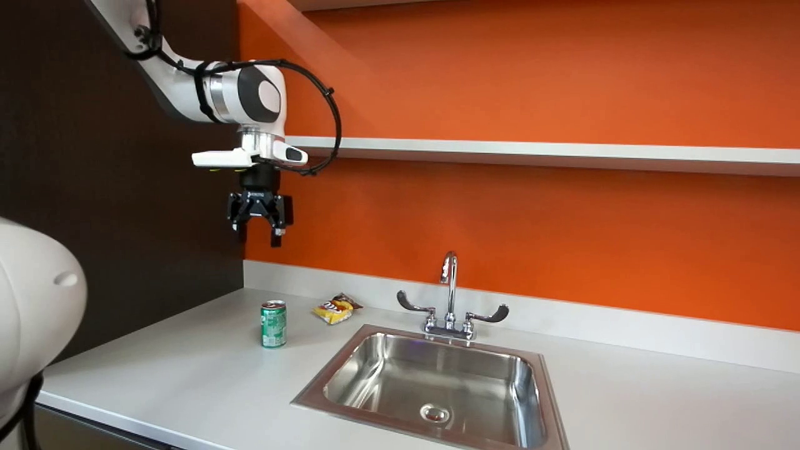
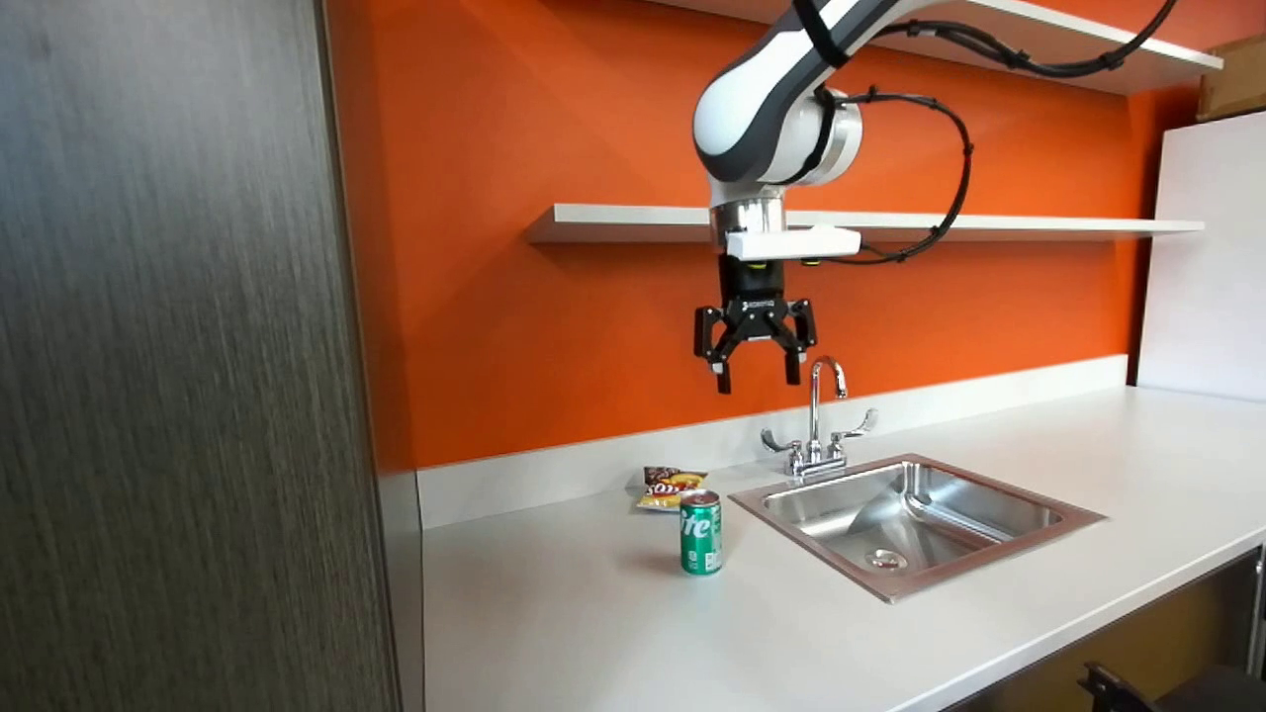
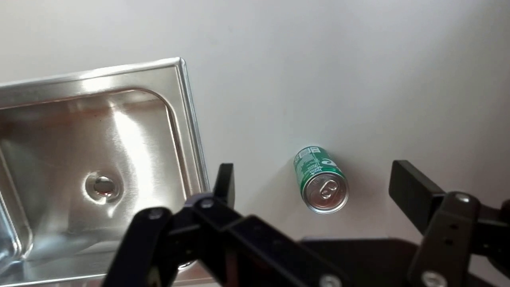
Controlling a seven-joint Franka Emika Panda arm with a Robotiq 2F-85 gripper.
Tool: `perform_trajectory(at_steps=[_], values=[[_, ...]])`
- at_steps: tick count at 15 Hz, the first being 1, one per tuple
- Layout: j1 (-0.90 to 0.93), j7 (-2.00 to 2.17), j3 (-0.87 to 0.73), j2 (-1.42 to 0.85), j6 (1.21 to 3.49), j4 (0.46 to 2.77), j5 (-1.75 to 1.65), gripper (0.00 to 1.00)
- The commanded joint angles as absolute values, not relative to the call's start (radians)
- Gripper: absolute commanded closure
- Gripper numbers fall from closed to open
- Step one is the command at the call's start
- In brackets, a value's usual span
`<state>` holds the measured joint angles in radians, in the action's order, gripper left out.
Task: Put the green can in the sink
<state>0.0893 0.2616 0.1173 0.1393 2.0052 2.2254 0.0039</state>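
Observation:
The green can [image 1: 274, 325] stands upright on the white countertop, left of the sink [image 1: 437, 375] in both exterior views [image 2: 701, 539] [image 2: 989, 552]. My gripper [image 1: 259, 236] is open and empty, pointing down, well above the counter and the can. It also hangs high in an exterior view [image 2: 759, 378]. In the wrist view the can [image 3: 322, 179] shows its silvery top and pull tab, and appears between the open fingers [image 3: 312, 181], below them and not touched. The sink's rim [image 3: 167, 79] and drain are at the left of the wrist view, partly covered by the gripper's linkage.
A chrome faucet [image 1: 451, 294] with two handles stands behind the sink. A small yellow and brown snack bag [image 1: 336, 309] lies near the back wall, behind the can. A white shelf [image 1: 531, 150] runs along the orange wall. A dark panel [image 1: 125, 187] bounds the counter.

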Motion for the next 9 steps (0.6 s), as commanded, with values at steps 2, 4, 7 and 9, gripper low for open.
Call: perform_trajectory(at_steps=[2, 4, 7, 9], values=[[0.096, 0.274, 0.126, 0.016, 2.111, 2.185, -0.016, 0.0], [0.103, 0.263, 0.123, -0.036, 2.155, 2.176, -0.014, 0.0], [0.117, 0.257, 0.122, -0.09, 2.194, 2.165, -0.015, 0.0], [0.126, 0.239, 0.123, -0.127, 2.208, 2.148, -0.006, 0.0]])
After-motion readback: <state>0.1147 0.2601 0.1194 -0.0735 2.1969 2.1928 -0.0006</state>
